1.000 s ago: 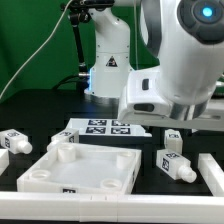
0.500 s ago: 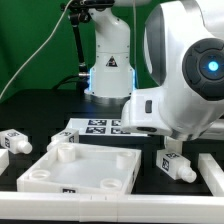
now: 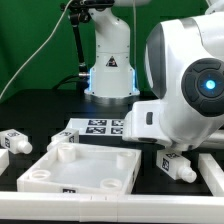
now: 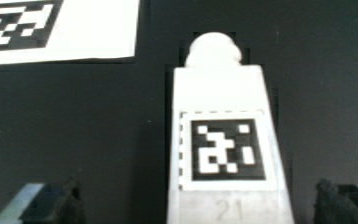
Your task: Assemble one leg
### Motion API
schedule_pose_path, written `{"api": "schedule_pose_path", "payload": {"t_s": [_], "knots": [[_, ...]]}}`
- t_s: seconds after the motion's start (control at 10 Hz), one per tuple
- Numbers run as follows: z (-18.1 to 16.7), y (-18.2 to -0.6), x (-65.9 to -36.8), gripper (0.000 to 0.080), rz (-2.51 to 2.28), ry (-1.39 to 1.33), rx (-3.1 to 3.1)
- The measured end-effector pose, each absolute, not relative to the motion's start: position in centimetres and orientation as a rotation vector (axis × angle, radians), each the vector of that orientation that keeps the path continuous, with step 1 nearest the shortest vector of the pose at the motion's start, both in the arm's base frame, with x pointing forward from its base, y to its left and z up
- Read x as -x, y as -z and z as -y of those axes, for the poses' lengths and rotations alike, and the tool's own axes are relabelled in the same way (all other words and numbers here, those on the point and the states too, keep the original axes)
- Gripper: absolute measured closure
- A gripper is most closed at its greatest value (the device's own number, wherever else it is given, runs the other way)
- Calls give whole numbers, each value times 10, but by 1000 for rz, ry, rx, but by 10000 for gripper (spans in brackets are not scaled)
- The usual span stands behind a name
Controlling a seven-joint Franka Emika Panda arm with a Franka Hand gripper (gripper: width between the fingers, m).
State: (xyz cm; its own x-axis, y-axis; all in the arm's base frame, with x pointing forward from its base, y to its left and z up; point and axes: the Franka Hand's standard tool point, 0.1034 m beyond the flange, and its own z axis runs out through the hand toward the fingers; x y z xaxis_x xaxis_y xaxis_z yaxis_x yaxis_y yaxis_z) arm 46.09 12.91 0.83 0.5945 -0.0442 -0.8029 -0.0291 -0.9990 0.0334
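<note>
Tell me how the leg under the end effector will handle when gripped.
The leg looks like a solid moulded block, so probably stiff and light. Lying on a flat face, it should slide, not roll. Its smooth sides might slip in a weak grip.

Bare table (image 4: 78,125) flanks the leg (image 4: 224,130) on both sides; the marker board (image 4: 60,30) lies apart from it.
</note>
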Motion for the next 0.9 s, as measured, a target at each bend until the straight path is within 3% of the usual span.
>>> {"api": "schedule_pose_path", "payload": {"t_s": [0.2, 0.3, 0.4, 0.7, 0.9], "knots": [[-132, -7, -460, 386, 57, 1399, -2791], [-132, -7, -460, 386, 55, 1398, -2793], [-132, -7, -460, 517, 54, 1398, -2793], [-128, -18, -467, 517, 28, 1378, -2808], [-121, -53, -486, 517, -120, 1301, -2848]]}}
